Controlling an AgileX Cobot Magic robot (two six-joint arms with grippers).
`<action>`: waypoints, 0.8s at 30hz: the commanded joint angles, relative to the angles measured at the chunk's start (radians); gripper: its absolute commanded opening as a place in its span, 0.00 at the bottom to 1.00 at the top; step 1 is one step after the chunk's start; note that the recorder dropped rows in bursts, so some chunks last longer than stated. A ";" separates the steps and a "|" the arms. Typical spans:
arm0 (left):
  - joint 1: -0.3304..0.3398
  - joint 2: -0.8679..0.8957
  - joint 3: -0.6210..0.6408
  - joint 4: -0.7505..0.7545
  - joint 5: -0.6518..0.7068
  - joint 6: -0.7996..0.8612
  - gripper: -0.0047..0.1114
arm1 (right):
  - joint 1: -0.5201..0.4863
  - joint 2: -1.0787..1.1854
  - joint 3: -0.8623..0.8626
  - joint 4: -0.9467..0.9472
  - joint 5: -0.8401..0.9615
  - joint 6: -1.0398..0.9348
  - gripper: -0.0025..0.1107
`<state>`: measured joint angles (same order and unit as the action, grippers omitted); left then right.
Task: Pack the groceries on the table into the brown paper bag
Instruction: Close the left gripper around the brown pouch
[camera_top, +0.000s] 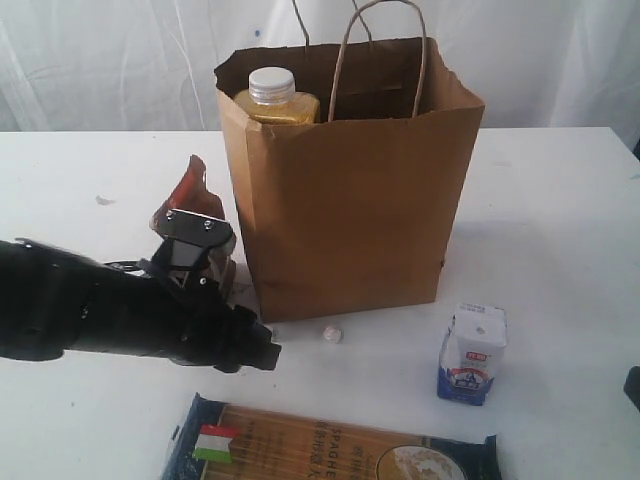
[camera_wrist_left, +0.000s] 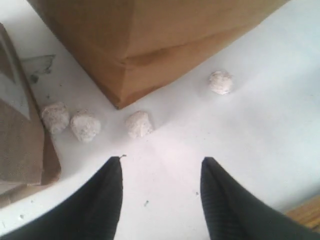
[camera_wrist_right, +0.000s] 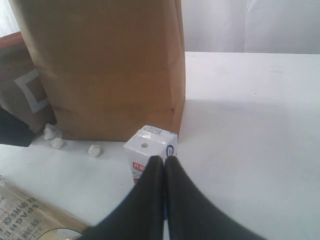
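I see the yellow white-capped bottle (camera_top: 272, 95) inside the brown paper bag (camera_top: 350, 180) ahead of my wide, empty left end effector (camera_wrist_left: 161, 162); the brown pouch (camera_top: 190, 195) beside it, the white-blue carton (camera_wrist_right: 150, 150) at the tips of my pinched-together right end effector (camera_wrist_right: 163, 159) and the spaghetti pack (camera_top: 330, 445) lie unpacked on the table (camera_top: 560, 230).

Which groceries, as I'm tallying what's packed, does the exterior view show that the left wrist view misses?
Only the exterior view shows the yellow white-capped bottle standing in the brown paper bag, the white-blue carton upright on the table and the dark-blue spaghetti pack lying flat (the wrist view catches at most a tan sliver). Only the left wrist view shows the left gripper open over the table and two white lumps by the brown pouch. Both show the bag, the pouch beside it and a lump near its base.
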<state>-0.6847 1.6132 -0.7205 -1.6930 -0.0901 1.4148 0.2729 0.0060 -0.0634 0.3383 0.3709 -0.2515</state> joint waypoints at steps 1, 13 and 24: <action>-0.004 -0.110 0.065 -0.039 0.052 -0.007 0.49 | -0.004 -0.006 0.005 0.003 -0.005 0.001 0.02; -0.004 -0.441 0.092 -0.042 0.234 -0.033 0.49 | -0.004 -0.006 0.005 0.003 -0.005 0.001 0.02; -0.004 -0.718 0.092 -0.042 -0.119 0.015 0.49 | -0.004 -0.006 0.005 0.003 -0.005 0.001 0.02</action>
<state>-0.6847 0.9357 -0.6349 -1.7160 -0.1362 1.4013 0.2729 0.0060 -0.0634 0.3383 0.3709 -0.2515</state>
